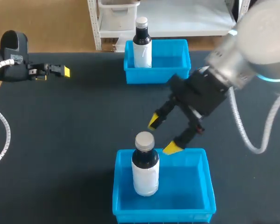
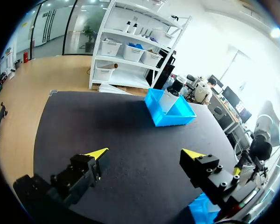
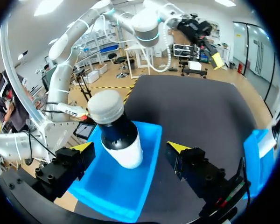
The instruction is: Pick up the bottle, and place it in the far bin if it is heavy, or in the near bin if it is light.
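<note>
Obs: Near bin (image 1: 161, 215) is closest in the head view. The bottle (image 1: 145, 170) stands upright in it, toward its left side. The right gripper (image 1: 162, 135) hangs just beside the grey cap with its fingers spread, holding nothing. The left gripper (image 1: 53, 71) is well apart, near the table's left edge. The far bin (image 1: 154, 74) holds a second bottle (image 1: 142, 44), also upright.

Chk: Left wrist view?

Obs: The left gripper (image 2: 147, 154) is wide open over bare dark table (image 2: 107, 126). The far bin (image 2: 177, 116) and second bottle (image 2: 170, 95) are ahead of it. Only a corner of the near bin (image 2: 200, 210) shows beside one finger, and the near bottle is not in view.

Chk: Right wrist view?

Obs: The right gripper (image 3: 130, 147) has its jaws apart. The bottle (image 3: 114, 128) is just ahead of the gap, and neither finger appears to touch it. The near bin (image 3: 107, 186) lies under it. Only this view shows the clearance on both sides of the bottle. The head view shows both bins and both arms together.

Chk: Handling estimate?

Obs: Judged a rigid, round bottle with a smooth white label, so probably slippery. Weight cannot be read from the pictures and would only show on a lift. The best hold is likely across the dark shoulder under the cap, above the bin wall. A squeeze there should centre it, while a grip too near the cap could tip it.
</note>
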Controlling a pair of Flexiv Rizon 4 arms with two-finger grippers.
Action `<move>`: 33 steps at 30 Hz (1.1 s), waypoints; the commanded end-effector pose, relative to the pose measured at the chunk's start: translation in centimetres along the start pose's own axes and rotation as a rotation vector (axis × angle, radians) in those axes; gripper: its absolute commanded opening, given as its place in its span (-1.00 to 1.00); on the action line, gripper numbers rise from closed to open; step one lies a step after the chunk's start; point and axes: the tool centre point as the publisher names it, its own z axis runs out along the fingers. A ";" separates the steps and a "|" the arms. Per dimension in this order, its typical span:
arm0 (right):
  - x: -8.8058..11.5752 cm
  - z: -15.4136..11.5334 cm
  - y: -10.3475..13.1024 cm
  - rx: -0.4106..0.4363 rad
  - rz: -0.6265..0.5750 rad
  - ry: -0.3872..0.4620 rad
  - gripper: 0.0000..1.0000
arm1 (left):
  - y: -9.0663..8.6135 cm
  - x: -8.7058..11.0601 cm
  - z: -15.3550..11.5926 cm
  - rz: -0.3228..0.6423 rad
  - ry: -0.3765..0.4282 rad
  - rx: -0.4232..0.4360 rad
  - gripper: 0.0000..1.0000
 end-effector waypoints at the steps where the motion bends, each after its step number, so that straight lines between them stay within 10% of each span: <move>1: 1.5 -4.5 0.4 0.039 0.052 -0.043 1.00 | 0.0 0.0 0.0 0.000 0.000 0.000 1.00; 33: 9.5 -18.8 -9.7 0.297 0.518 -0.172 1.00 | 0.0 0.0 0.0 0.000 0.000 0.000 1.00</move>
